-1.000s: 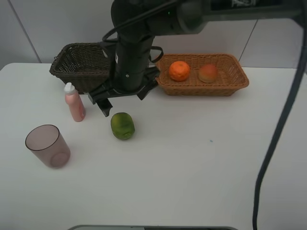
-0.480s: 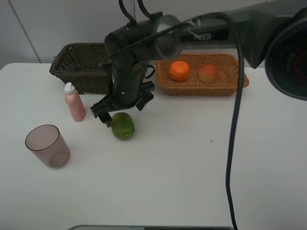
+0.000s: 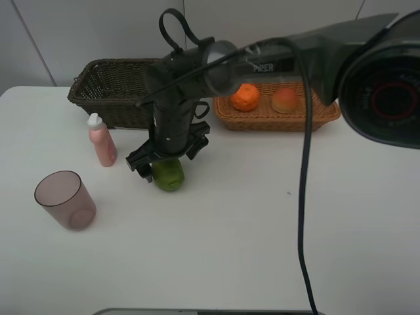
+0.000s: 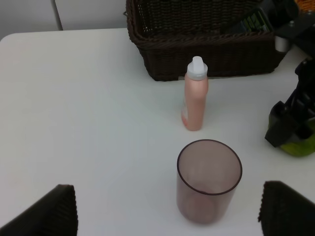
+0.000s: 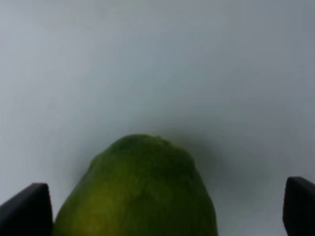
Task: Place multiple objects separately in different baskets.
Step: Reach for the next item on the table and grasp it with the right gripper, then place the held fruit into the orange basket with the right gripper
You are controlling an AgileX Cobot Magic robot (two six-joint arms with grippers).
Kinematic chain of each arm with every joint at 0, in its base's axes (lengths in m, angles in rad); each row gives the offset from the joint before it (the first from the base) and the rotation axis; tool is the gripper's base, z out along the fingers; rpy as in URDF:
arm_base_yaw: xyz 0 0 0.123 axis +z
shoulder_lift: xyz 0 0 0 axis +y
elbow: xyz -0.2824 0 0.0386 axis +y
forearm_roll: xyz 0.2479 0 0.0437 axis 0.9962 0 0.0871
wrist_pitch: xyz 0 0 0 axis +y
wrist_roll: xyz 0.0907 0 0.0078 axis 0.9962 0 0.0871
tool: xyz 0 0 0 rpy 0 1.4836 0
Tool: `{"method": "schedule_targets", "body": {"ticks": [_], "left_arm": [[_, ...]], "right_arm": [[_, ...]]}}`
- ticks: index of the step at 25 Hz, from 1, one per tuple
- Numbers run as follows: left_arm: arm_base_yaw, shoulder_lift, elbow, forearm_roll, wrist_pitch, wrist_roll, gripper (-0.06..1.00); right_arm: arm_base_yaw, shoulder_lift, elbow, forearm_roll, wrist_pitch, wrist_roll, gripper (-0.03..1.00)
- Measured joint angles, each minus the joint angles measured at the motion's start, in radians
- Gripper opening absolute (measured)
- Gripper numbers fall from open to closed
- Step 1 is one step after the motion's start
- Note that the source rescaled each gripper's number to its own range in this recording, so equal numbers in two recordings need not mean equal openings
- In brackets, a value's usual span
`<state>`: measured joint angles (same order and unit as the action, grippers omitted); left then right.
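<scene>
On the white table [image 3: 262, 230], front to back from the high camera:
1. Cup [image 3: 64, 200], mauve, see-through, upright, at 8 o'clock. My left gripper [image 4: 170, 211] hangs before it, jaws wide, holding nothing.
2. Green fruit [image 3: 169, 176], at 8 o'clock, close to centre. My right gripper [image 3: 167, 156] straddles it, jaws wide, a finger on either side; contact cannot be told.
3. Pink bottle [image 3: 102, 141], white cap, upright, at 9 o'clock, just before the dark basket [image 3: 105, 88].
4. Dark basket, at 11 o'clock.
5. Tan basket [image 3: 275, 121], at 1 o'clock, holding an orange [image 3: 245, 97] and a peach [image 3: 285, 100], apart.
</scene>
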<state>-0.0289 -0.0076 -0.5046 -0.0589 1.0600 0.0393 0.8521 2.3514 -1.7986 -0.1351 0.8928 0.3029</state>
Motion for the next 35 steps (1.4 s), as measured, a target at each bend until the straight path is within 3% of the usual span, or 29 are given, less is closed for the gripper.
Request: {"method": "schedule_targets", "body": {"ticks": [11, 13, 17, 35], "left_arm": [[0.000, 0.000, 0.000, 0.000, 0.000, 0.000, 0.95], [0.000, 0.000, 0.000, 0.000, 0.000, 0.000, 0.95], [0.000, 0.000, 0.000, 0.000, 0.000, 0.000, 0.95], [0.000, 0.000, 0.000, 0.000, 0.000, 0.000, 0.95]], "right_arm": [[0.000, 0.027, 0.000, 0.032, -0.025, -0.001, 0.96], [0.000, 0.027, 0.000, 0.032, -0.027, -0.001, 0.85], [0.000, 0.027, 0.000, 0.034, -0.029, -0.001, 0.39], [0.000, 0.027, 0.000, 0.034, -0.030, -0.002, 0.40]]}}
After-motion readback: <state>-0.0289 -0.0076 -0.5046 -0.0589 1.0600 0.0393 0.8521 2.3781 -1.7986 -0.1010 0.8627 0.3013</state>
